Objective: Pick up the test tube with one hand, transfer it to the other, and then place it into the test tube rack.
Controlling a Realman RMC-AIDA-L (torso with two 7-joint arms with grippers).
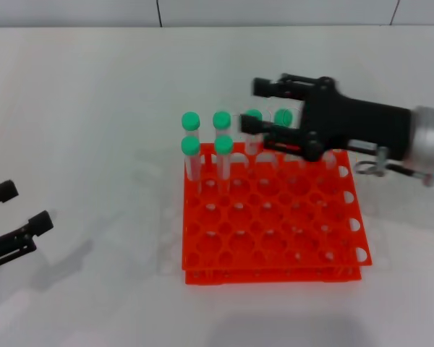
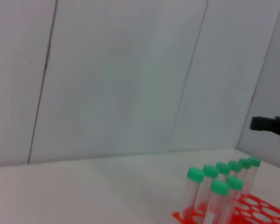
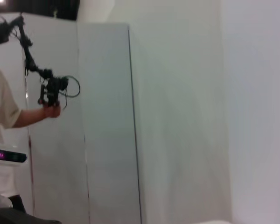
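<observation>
Several green-capped test tubes (image 1: 191, 121) stand in the back rows of the orange-red rack (image 1: 275, 238) in the head view. They also show in the left wrist view (image 2: 195, 175), in a corner of the rack (image 2: 259, 210). My right gripper (image 1: 257, 105), on the silver forearm with the blue-cyan light, hovers open over the back row. Its lower finger (image 1: 252, 125) partly hides one cap (image 1: 254, 114), and nothing is held between the fingers. One of its fingers shows far off in the left wrist view (image 2: 269, 124). My left gripper (image 1: 22, 207) is open and empty at the left edge, low over the table.
The white table (image 1: 94, 144) runs back to a white panelled wall (image 1: 202, 11). Most rack holes toward the front hold nothing. The right wrist view shows only wall panels and a person (image 3: 4, 112) holding a device far off.
</observation>
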